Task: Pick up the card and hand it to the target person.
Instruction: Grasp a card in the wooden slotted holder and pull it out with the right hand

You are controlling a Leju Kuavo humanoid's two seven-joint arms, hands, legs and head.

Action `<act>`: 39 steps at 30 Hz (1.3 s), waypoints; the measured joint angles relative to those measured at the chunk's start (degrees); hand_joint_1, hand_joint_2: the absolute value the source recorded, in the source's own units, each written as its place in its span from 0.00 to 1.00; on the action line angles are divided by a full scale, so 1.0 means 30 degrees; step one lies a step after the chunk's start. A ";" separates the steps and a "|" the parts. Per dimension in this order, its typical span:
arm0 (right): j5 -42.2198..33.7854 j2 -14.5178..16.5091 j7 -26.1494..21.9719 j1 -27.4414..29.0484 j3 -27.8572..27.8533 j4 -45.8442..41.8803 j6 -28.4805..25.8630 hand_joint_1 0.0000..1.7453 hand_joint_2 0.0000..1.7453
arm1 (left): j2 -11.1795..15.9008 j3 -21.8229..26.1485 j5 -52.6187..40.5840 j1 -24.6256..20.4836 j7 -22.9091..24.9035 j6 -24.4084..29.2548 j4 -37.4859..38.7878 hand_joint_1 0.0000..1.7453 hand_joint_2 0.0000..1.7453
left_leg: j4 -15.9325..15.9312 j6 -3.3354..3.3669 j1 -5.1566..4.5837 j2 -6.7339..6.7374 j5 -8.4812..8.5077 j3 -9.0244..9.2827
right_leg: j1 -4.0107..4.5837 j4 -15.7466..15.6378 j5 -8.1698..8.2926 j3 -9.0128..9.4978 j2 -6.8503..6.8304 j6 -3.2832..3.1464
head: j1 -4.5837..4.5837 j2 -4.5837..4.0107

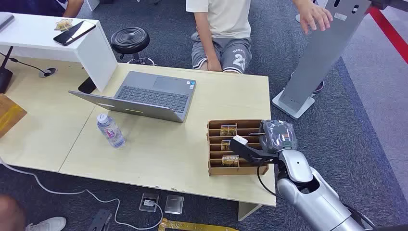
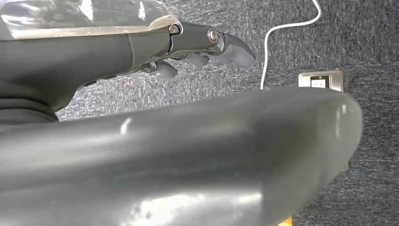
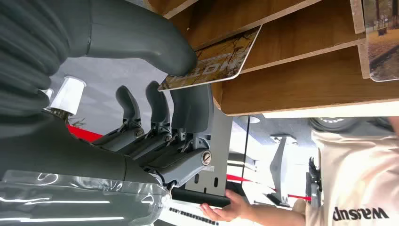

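Note:
A wooden card rack (image 1: 214, 171) stands at the table's near right corner with three cards in its slots. My right hand (image 1: 269, 144) reaches into it from the right. In the right wrist view the thumb (image 3: 141, 42) presses on a yellow-brown card (image 3: 216, 61) with a finger under it, so the card is pinched and sticks out of its slot. This looks like a separate card at the back right of the rack. Another card (image 3: 381, 42) sits in a slot further along. My left hand (image 2: 211, 47) hangs over the carpet, holding nothing, its fingers slightly bent. A person in a cream shirt (image 1: 221, 29) sits beyond the table.
An open laptop (image 1: 144, 96) and a water bottle (image 1: 111, 131) are on the table left of the rack. A white shelf (image 1: 96, 53) with a phone (image 1: 74, 32) stands at the back left. A grey panel stand (image 1: 322, 53) rises at the right. Floor sockets (image 1: 159, 202) and a cable lie below the front edge.

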 joint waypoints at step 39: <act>-0.3912 -0.0762 -0.0229 -0.0810 -0.1304 -0.3064 -0.1714 0.82 1.00 | 0.0007 -0.0007 0.0173 0.0017 0.0080 0.0000 0.0000 0.00 0.00 | 0.0005 0.0002 0.0000 0.0002 0.0002 0.0007 | -0.0001 -0.0001 0.0011 0.0000 0.0002 0.0013 | -0.0004 0.0000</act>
